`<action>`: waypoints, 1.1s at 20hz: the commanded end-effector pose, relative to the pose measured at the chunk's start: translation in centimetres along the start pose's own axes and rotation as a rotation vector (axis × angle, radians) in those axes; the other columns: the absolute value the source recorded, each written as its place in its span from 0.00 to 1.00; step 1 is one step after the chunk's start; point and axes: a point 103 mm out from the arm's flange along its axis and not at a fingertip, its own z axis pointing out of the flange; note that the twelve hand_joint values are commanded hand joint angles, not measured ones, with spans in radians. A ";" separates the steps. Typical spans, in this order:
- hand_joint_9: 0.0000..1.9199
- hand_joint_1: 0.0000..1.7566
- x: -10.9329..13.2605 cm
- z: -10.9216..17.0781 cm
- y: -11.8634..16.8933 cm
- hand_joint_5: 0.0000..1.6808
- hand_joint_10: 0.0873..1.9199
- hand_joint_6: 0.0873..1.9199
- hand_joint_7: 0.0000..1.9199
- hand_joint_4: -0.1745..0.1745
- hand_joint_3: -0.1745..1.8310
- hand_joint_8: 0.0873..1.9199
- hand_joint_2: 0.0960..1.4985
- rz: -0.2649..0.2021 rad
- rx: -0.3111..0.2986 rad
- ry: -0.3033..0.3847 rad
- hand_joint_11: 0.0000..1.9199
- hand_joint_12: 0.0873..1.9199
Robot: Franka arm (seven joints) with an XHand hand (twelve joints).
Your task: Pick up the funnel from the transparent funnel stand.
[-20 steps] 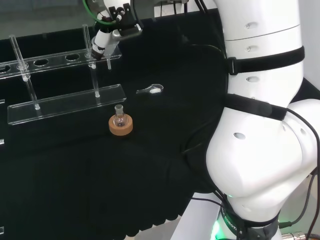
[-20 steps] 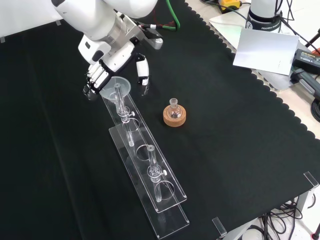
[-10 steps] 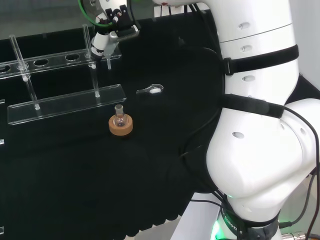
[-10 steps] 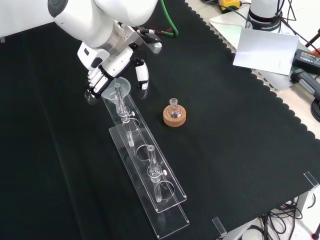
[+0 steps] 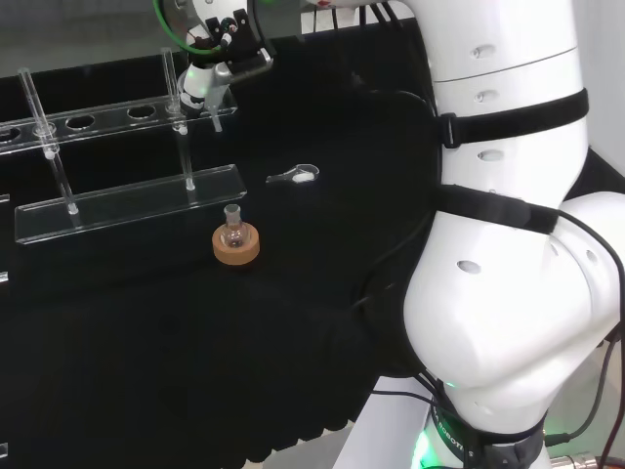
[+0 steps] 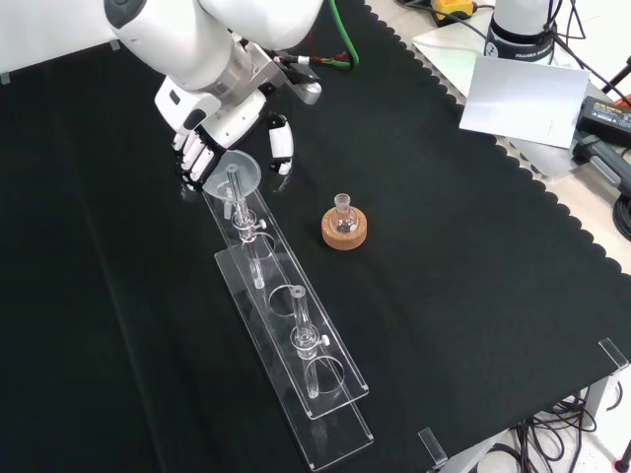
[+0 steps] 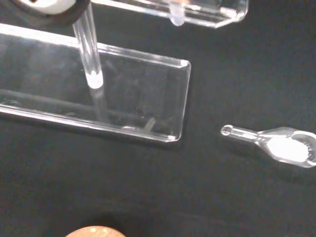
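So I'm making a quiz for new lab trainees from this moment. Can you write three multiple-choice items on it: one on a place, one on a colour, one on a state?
1. Where does the funnel sit?
A. In the end of the funnel stand nearest the hand
B. On the cloth
C. In the flask

2. What colour is the ring under the small flask?
A. Red
B. Cork brown
C. Blue

3. How is the hand set in the front view?
A. Flat on the cloth
B. Lifting the flask
C. At the funnel's rim, with fingers on one side and thumb on the other

Answers: 1 A, the funnel stands in the end hole; 2 B, the ring is tan cork; 3 C, the digits flank the funnel.
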 end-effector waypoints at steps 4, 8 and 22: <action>0.36 0.47 0.2 -1.6 -0.8 0.32 0.28 0.00 0.27 0.32 0.35 0.36 0.43 0.030 -0.107 -0.086 0.21 0.73; 0.40 0.47 0.3 -2.6 -1.8 0.38 0.25 0.05 0.31 0.35 0.35 0.35 0.44 0.015 -0.150 -0.099 0.23 0.71; 0.44 0.48 0.1 -6.1 -8.4 0.34 0.23 0.24 0.33 0.36 0.37 0.35 0.44 0.140 -0.160 -0.048 0.25 0.70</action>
